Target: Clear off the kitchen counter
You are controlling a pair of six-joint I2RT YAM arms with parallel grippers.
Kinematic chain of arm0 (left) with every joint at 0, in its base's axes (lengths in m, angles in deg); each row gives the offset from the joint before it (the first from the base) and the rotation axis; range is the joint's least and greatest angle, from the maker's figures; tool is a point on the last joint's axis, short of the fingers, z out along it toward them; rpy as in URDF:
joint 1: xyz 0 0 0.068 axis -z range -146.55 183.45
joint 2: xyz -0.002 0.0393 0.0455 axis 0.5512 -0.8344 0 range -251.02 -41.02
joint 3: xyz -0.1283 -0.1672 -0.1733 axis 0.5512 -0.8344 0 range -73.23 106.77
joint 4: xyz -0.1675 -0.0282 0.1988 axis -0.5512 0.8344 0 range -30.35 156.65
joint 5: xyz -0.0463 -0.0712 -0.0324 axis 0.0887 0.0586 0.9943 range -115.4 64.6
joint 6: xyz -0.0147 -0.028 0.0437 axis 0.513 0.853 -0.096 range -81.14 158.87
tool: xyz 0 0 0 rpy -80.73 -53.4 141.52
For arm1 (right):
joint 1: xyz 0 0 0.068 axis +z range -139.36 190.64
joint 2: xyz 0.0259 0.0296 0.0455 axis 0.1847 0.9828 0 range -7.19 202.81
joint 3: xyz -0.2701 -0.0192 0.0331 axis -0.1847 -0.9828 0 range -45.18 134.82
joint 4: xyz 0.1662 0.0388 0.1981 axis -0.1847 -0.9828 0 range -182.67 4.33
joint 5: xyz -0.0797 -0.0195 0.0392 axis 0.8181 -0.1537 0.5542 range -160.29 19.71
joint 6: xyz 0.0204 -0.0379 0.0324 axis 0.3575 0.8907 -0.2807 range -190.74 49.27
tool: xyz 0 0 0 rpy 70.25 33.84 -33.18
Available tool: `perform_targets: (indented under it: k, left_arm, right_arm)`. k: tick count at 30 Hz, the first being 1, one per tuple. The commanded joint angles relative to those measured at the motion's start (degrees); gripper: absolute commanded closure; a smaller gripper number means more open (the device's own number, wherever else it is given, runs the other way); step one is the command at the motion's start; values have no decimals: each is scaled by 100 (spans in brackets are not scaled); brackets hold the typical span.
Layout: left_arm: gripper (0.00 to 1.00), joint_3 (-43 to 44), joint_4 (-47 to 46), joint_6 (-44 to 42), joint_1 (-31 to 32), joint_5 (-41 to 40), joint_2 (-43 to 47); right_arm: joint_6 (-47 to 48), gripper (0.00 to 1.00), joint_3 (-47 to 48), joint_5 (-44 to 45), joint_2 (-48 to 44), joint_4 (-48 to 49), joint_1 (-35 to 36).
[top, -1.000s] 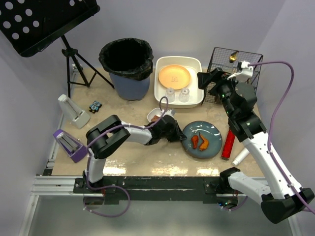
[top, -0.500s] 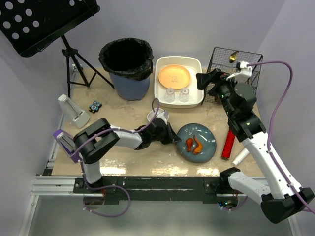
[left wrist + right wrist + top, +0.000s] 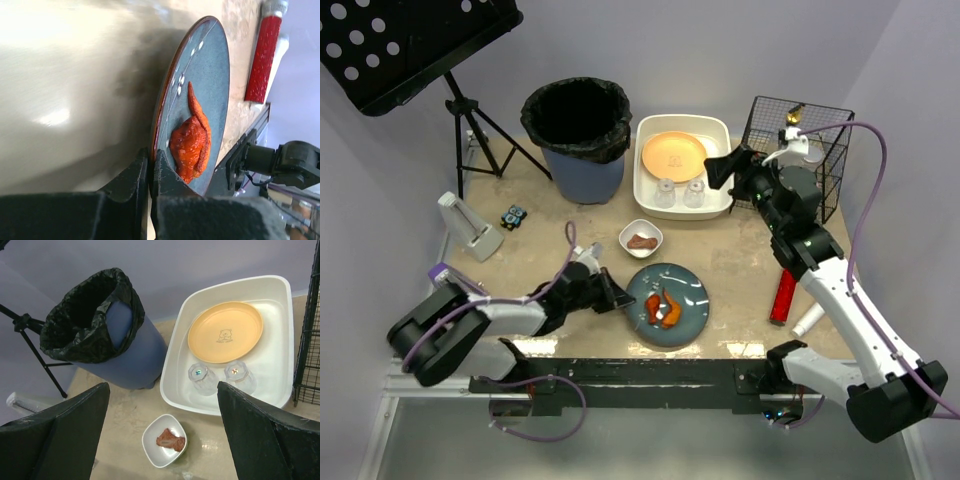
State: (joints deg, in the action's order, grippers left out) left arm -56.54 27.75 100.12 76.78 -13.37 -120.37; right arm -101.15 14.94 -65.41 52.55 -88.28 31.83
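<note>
The kitchen counter (image 3: pixel 570 225) is a beige mottled tabletop. My left gripper (image 3: pixel 617 298) is shut on the left rim of a blue-grey plate (image 3: pixel 692 295) holding orange chicken pieces (image 3: pixel 665 307), near the counter's front edge. In the left wrist view the jaws pinch the plate's rim (image 3: pixel 165 107), with the chicken (image 3: pixel 191 141) beside them. My right gripper (image 3: pixel 718 170) is open and empty, high over the white tub's (image 3: pixel 720 128) right side. A small white bowl (image 3: pixel 641 239) with a brown scrap sits mid-counter; it also shows in the right wrist view (image 3: pixel 165 440).
A black-lined bin (image 3: pixel 577 140) stands at the back. The tub holds an orange plate (image 3: pixel 673 154) and two upturned glasses (image 3: pixel 665 192). A black wire basket (image 3: pixel 830 140) is at the back right. A red cylinder (image 3: pixel 784 293) and a white tube (image 3: pixel 809 320) lie at right.
My left gripper has dragged the blue-grey plate with the chicken left and toward the front edge. My right gripper has shifted slightly left and down over the tub.
</note>
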Motion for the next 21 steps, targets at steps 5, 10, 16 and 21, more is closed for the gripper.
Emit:
perform_targets:
  k: [5, 10, 16, 21]
  left_arm:
    - [100, -790, 613, -359, -659, -447, 2246]
    - [100, -887, 852, -465, -993, -386, 2583]
    - [100, -720, 404, -518, -1055, -17, 1854]
    - [100, -421, 465, -658, -1125, 45, 1625]
  right_arm:
    - [220, 6, -465, -295, 20, 499, -27]
    - [378, 7, -773, -601, 63, 367, -27]
    - [431, 8, -1028, -858, 90, 270, -27]
    - [405, 9, -1072, -735, 116, -160, -36]
